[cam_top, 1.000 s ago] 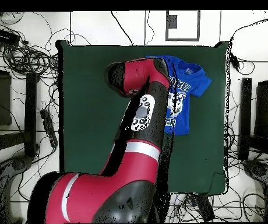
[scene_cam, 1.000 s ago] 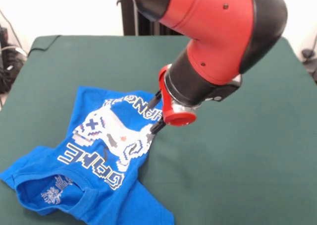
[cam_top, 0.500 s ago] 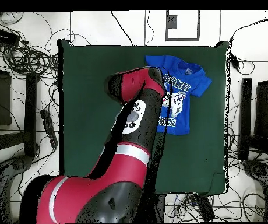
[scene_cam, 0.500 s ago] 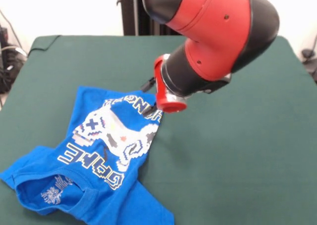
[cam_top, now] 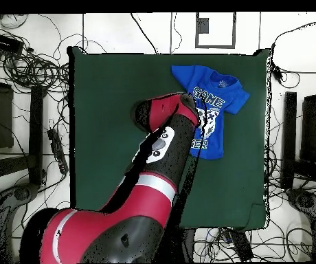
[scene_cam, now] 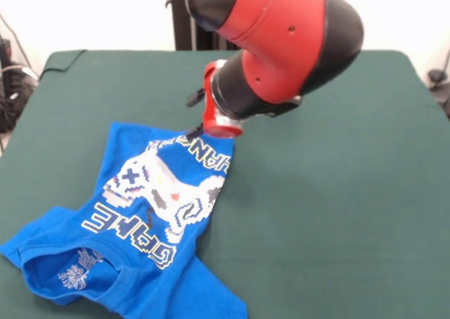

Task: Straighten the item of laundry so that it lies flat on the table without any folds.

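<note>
Shifted off bright blue print T-shirt (scene_cam: 148,213): claw (scene_cam: 193,112), grip state unclear. Rumpled on dark green cloth counter (scene_cam: 337,213), collar toward near edge.

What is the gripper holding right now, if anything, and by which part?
It cannot be told. The gripper is at the far hem of the blue T-shirt, but the arm hides whether it grips the cloth.

Red and black arm (scene_cam: 281,38) reaching down from above, wrist angling sideways, red end cap facing camera; gripper (scene_cam: 193,112) showing only as dark tips beside cap, finger state unclear; overhead, arm (cam_top: 154,165) stretching diagonally upward
</note>
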